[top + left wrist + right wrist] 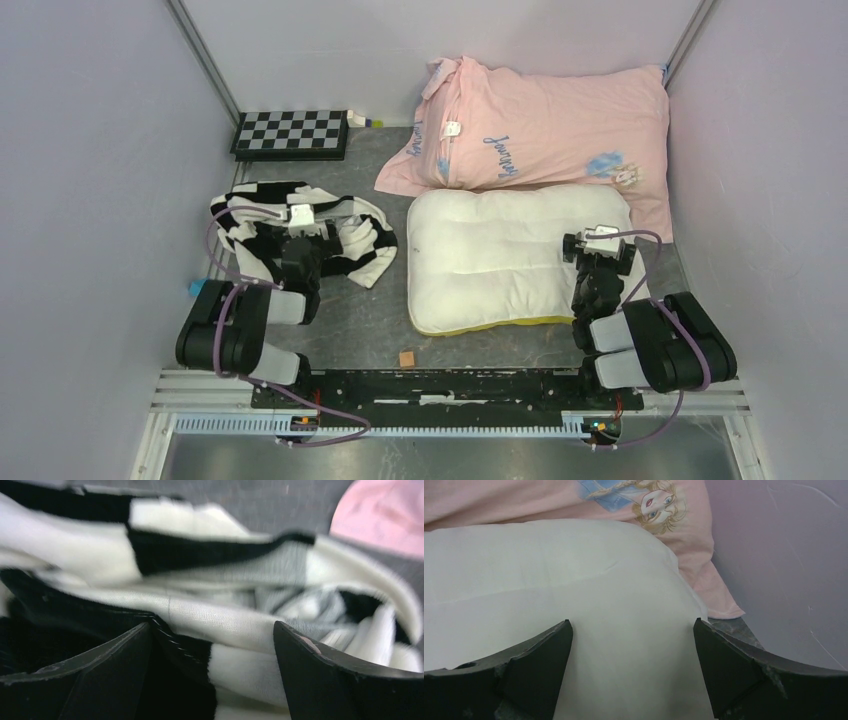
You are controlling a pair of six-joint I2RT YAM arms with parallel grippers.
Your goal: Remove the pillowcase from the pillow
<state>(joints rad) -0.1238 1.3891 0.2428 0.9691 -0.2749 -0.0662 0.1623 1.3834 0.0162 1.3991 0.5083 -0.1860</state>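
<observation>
Lying crumpled on the tabletop (350,322), the pillowcase (366,242) is off the pillow (490,260); left jaws gape over it, right jaws gape over the pillow.

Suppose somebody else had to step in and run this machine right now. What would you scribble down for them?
Left gripper: open, over the crumpled pillowcase on the left of the table.
Right gripper: open, over the bare pillow, on the right.
Done: pillowcase is fully off, lying apart from the pillow.
Left: probably only pulling both arms back.
</observation>
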